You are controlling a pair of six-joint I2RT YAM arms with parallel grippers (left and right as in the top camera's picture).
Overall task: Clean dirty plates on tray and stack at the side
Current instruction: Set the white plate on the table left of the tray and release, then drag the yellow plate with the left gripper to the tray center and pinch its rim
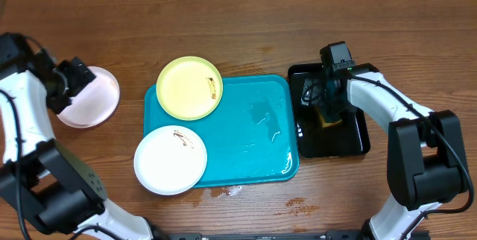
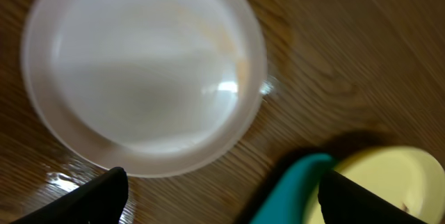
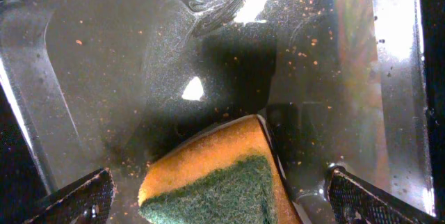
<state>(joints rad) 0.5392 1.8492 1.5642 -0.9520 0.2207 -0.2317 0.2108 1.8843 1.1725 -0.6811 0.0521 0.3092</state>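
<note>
A white plate (image 1: 91, 98) lies on the wood at far left, off the tray; in the left wrist view (image 2: 142, 71) it has a faint orange smear. My left gripper (image 1: 74, 76) is open over its near edge, holding nothing. A yellow-green plate (image 1: 189, 87) with a brown smear sits at the turquoise tray's (image 1: 253, 136) back left corner, also in the left wrist view (image 2: 396, 175). A second white plate (image 1: 171, 159) with a smear overlaps the tray's front left edge. My right gripper (image 1: 326, 106) is open over the black tray, fingers either side of a sponge (image 3: 222, 182).
A glossy black tray (image 1: 350, 144) stands right of the turquoise tray, wet and speckled with crumbs (image 3: 208, 57). The turquoise tray's surface is wet. A small puddle (image 1: 231, 190) lies on the table at its front edge.
</note>
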